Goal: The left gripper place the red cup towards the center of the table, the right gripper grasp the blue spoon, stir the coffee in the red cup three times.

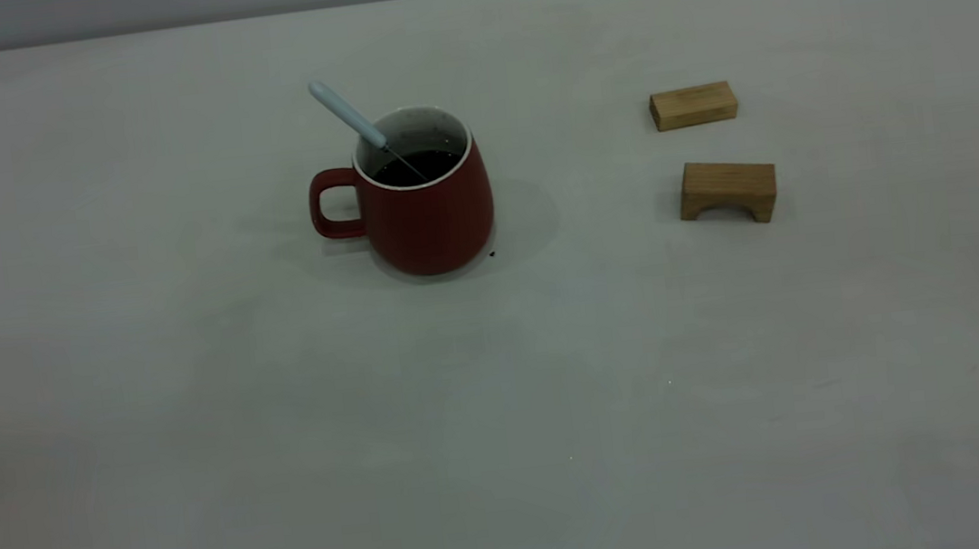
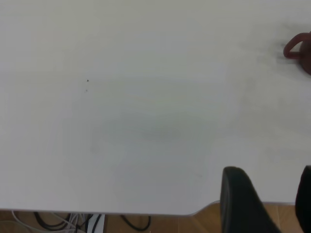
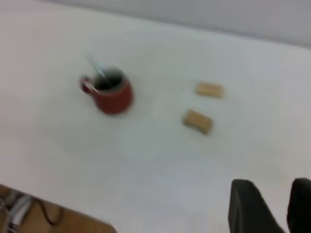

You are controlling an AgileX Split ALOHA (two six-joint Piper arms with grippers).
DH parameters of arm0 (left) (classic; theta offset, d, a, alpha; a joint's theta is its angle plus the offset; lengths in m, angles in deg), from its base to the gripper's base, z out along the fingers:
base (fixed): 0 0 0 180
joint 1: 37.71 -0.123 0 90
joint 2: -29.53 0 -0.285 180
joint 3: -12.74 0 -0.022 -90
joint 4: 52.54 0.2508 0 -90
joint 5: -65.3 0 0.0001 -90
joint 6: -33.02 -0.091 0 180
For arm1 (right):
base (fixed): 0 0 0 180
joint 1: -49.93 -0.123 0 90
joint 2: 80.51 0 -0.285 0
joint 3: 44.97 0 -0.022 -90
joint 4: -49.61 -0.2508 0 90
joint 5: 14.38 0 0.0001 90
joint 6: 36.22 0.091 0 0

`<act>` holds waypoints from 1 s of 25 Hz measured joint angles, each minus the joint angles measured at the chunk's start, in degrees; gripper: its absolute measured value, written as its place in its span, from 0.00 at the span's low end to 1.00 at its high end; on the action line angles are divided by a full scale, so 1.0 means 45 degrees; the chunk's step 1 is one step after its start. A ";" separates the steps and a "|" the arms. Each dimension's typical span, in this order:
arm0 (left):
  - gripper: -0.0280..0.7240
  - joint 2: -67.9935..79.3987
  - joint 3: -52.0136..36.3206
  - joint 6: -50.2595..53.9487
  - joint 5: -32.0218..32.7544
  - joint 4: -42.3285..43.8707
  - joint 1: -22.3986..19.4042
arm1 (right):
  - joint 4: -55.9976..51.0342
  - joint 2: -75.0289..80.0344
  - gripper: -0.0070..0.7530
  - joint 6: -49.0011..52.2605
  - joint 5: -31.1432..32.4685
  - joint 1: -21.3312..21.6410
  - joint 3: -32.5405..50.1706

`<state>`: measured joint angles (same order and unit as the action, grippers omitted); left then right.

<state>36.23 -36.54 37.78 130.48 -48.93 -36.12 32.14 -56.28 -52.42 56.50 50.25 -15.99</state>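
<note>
The left tool [image 2: 269,204] is pulled back over the near edge of the bench [image 1: 197,432], well apart from the cup; its two fingers stand apart with nothing between them. It does not appear in the exterior view, so it looks parked clear of the work area.

Left of centre stands the red cup [image 1: 427,195], upright, its handle turned left. The blue spoon [image 1: 350,118] stands in it, bowl sunk in the coffee [image 1: 419,166], the pale handle leaning up and out over the rim on the handle side. That lean suggests it was let go to rest against the rim, stirring probably done.

To the right, well apart from the cup, lie two wooden blocks [image 1: 694,105], the nearer one arched [image 1: 727,190].

The right tool [image 3: 272,206] hangs back at its own side, above the near bench edge; its fingers seem parted and empty, though that view is blurred.
</note>
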 joint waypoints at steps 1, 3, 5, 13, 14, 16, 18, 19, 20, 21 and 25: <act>0.51 0.0000 0.0000 0.0000 0.0000 0.0000 0.0000 | 0.0217 -0.0299 0.33 0.0000 0.0000 0.0119 0.0533; 0.51 0.0000 0.0000 0.0000 0.0000 0.0000 0.0000 | 0.0492 -0.0885 0.33 -0.0013 0.0000 0.0348 0.1481; 0.51 0.0000 0.0000 0.0000 0.0000 0.0000 0.0000 | 0.0643 -0.1430 0.33 -0.0013 -0.0074 0.0550 0.2415; 0.51 0.0000 0.0000 0.0000 0.0000 0.0000 0.0000 | 0.1418 -0.3355 0.33 0.0074 -0.0949 0.0582 0.4623; 0.51 0.0000 0.0000 0.0000 0.0000 0.0000 0.0000 | 0.1533 -0.3386 0.33 0.0112 -0.0984 0.0582 0.4649; 0.51 0.0000 0.0000 0.0000 0.0000 0.0000 0.0000 | 0.1714 -0.3399 0.33 0.0253 -0.1066 0.0586 0.4649; 0.51 0.0000 0.0000 0.0000 0.0000 0.0000 0.0000 | 0.1961 -0.3399 0.33 0.0612 -0.1164 0.0586 0.4666; 0.51 0.0000 0.0000 0.0000 0.0000 0.0000 0.0000 | 0.2065 -0.3399 0.33 0.0815 -0.1185 0.0586 0.4679; 0.51 0.0000 0.0000 0.0000 0.0000 0.0000 0.0000 | 0.2158 -0.3399 0.33 0.0937 -0.1198 0.0586 0.4693; 0.51 0.0000 0.0000 0.0000 0.0000 0.0000 0.0000 | 0.2223 -0.3399 0.33 0.1047 -0.1198 0.0586 0.4722; 0.51 0.0000 0.0000 0.0000 0.0000 0.0000 0.0000 | 0.2276 -0.3399 0.33 0.1156 -0.1222 0.0610 0.4735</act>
<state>36.23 -36.54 37.78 130.48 -48.93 -36.12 42.39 -71.57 -47.22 51.00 53.00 5.32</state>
